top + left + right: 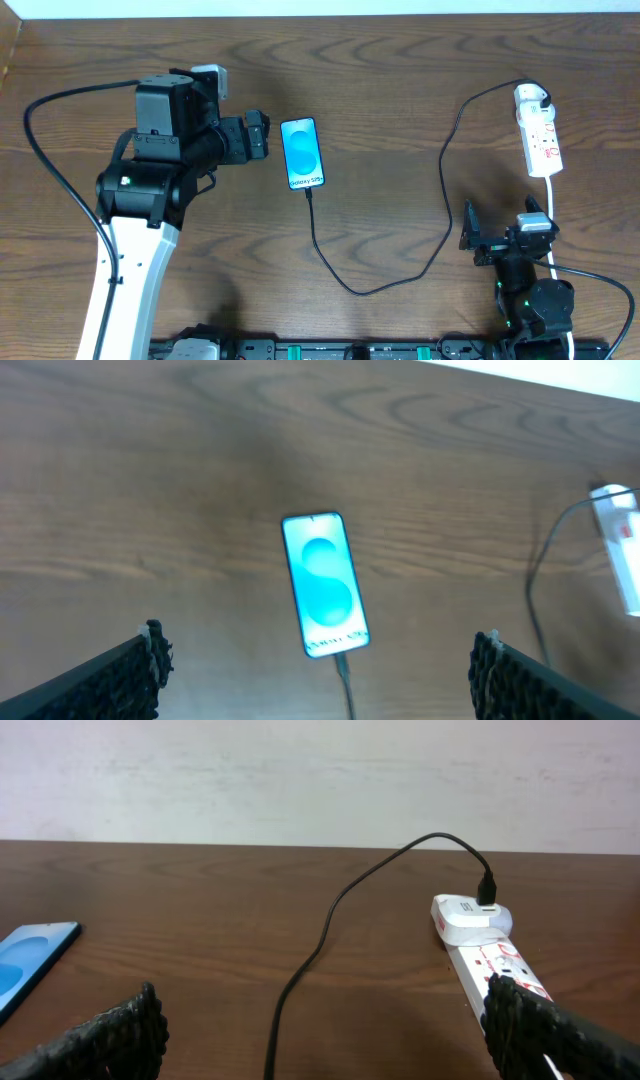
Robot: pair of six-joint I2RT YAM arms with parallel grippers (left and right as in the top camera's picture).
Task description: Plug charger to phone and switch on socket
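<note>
Two grippers are being held wide open, nothing being gripped by either. The left gripper (320,645) is being held above the table (400,60), just to the left of the phone (303,153) in the overhead view, with its fingers (130,675) spread wide and apart from the phone. The phone is being kept flat near mid-table, screen up, lit blue-cyan, dark text at its near end. The charger (358,292) is being shown as a thin black cable: one tip is meeting the phone's near edge, the line is being looped toward the robot, then up the right side to a white plug (530,97). That plug is being seated in the far end of the socket (541,135), a white strip with red marks lying at far right. Switch position: cannot be told. A white cord (553,215) is being run from the strip's near end down past the right arm. The right gripper (322,1005) is being kept low, near the robot's edge of the table, with the socket ahead on its right and the phone well off to its left, touching neither.
</note>
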